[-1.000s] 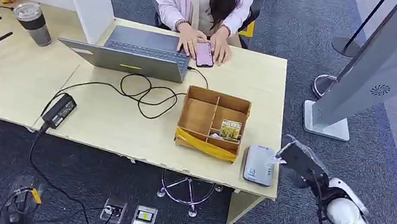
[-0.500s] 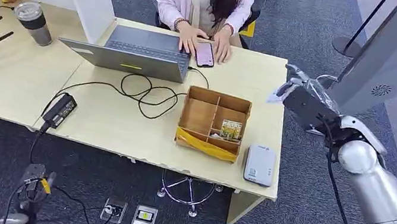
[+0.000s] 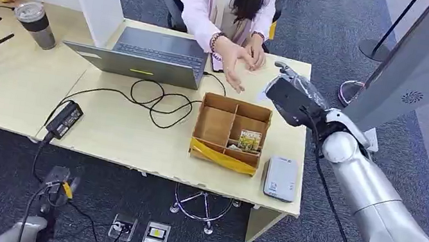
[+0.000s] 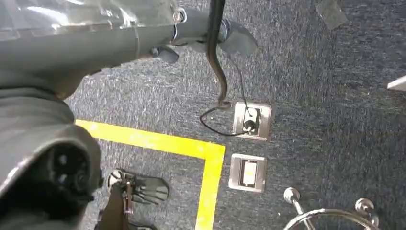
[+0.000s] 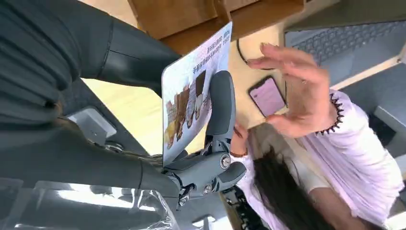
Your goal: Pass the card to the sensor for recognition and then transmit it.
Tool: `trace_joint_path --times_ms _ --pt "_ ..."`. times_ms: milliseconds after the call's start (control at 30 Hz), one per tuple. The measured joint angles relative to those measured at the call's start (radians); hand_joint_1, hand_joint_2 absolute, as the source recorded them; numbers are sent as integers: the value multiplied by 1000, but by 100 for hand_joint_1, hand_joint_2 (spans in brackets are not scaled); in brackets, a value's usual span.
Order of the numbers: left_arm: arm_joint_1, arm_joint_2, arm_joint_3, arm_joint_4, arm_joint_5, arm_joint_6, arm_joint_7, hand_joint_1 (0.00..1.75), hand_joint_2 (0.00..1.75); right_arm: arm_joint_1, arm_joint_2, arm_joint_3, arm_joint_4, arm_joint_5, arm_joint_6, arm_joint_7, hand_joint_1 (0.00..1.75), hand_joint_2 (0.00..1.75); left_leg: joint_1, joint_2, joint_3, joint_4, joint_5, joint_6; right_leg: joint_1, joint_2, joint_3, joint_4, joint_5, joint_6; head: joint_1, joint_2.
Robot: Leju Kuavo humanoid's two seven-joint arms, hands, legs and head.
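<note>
Card: the card is held in the right robot hand, above the table at about 2 o'clock from the cardboard box. In the right wrist view it stands on edge between the thick thumb and the dark fingers.
Right robot hand: closed on the card, with the printed face free.
Left robot hand: the left robot hand hangs low over the carpet; I cannot tell if its fingers are apart or curled.
Sensor: the grey reader lies on the table at 4 o'clock from the box, well apart from the card.
Person: a person's hand is raised, palm open, at about 9 o'clock from the card and near it.
Step, as I judge: the handing over to the person.
Handling: the card looks thin, light and smooth, so it may slip or bend. The grip is best on one short end, so the other end is free for the person to take.
Risk: if the hand releases too early, the card can fall on the table.
</note>
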Motion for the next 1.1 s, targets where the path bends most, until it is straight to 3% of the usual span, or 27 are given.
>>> trace_joint_path --times_ms 633,667,700,867,1067,1100 --pt "-28 -18 -26 0 -24 13 4 0 0 -2 80 -4 96 58 -10 27 175 175 0 1 0 0 0 0 0 1 0 0 0 0 0 0" --pt "-28 -18 -26 0 -25 13 4 0 0 -2 83 -6 96 62 -8 29 0 175 0 1 0 0 0 0 0 1 0 0 0 0 0 0" --pt "-28 -19 -26 0 -25 13 4 0 0 -2 86 -8 96 64 -5 32 0 0 0 1 0 0 0 0 0 1 0 0 0 0 0 0" --pt "-28 -24 -26 0 -29 13 11 0 0 -1 96 -11 96 69 39 30 0 0 0 1 0 0 0 0 0 1 0 0 0 0 0 0" --pt "-28 -23 -26 0 -24 12 12 0 0 -1 97 -10 92 170 32 83 0 0 0 1 0 0 0 0 0 1 0 0 0 0 0 0" --pt "-27 -23 -26 0 -21 11 12 0 0 -1 97 -9 84 203 29 102 0 175 0 1 0 0 0 0 0 1 0 0 0 0 0 0"
